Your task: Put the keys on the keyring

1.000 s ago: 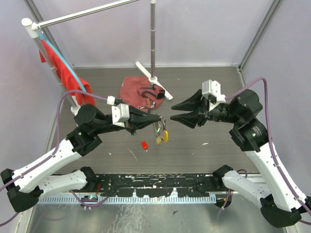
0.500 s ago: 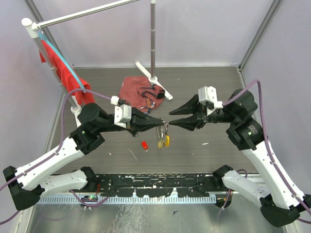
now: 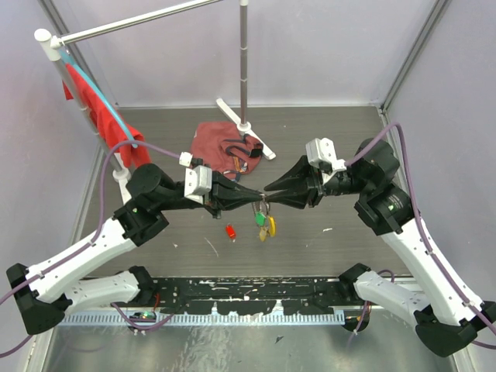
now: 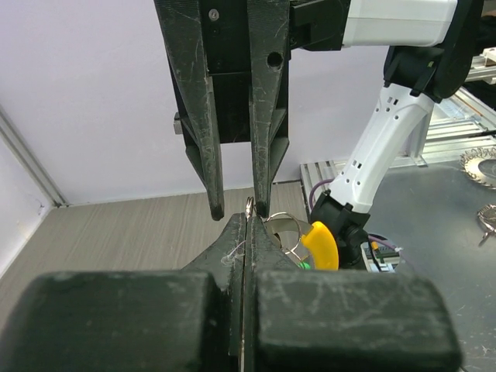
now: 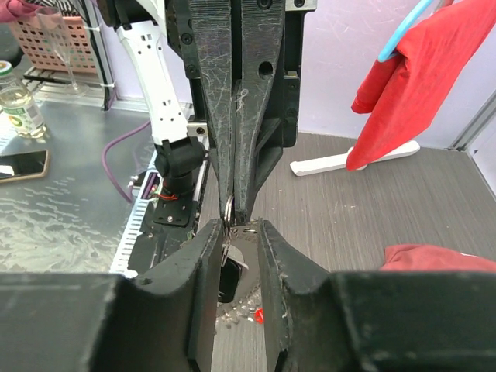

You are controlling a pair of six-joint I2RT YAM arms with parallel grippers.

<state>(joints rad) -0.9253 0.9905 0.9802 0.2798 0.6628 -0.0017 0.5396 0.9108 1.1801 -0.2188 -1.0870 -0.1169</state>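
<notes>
My left gripper [image 3: 258,200] is shut on the thin silvery keyring [image 4: 249,206], held edge-on above the table. Keys hang from the ring, one with a green head [image 3: 260,218] and one with a yellow head [image 3: 270,226]; the left wrist view shows the yellow head [image 4: 321,245] beside a wire loop. My right gripper [image 3: 268,194] meets the left one tip to tip. Its jaws stand a little apart and straddle the ring [image 5: 229,208] and the left fingertips [image 5: 242,203]. The ring lies close against the right gripper's left finger [image 5: 203,260]. A dark key [image 5: 232,273] hangs between those fingers.
A small red piece [image 3: 230,231] lies on the table below the grippers. Behind them are a crumpled red cloth [image 3: 219,142] and a metal pole stand on a white foot [image 3: 246,130]. More red cloth [image 3: 99,108] hangs from a rack at the left.
The right gripper has moved left up to the left gripper's tips and its jaws have narrowed. The left gripper edged right, and the keys swung with it.
</notes>
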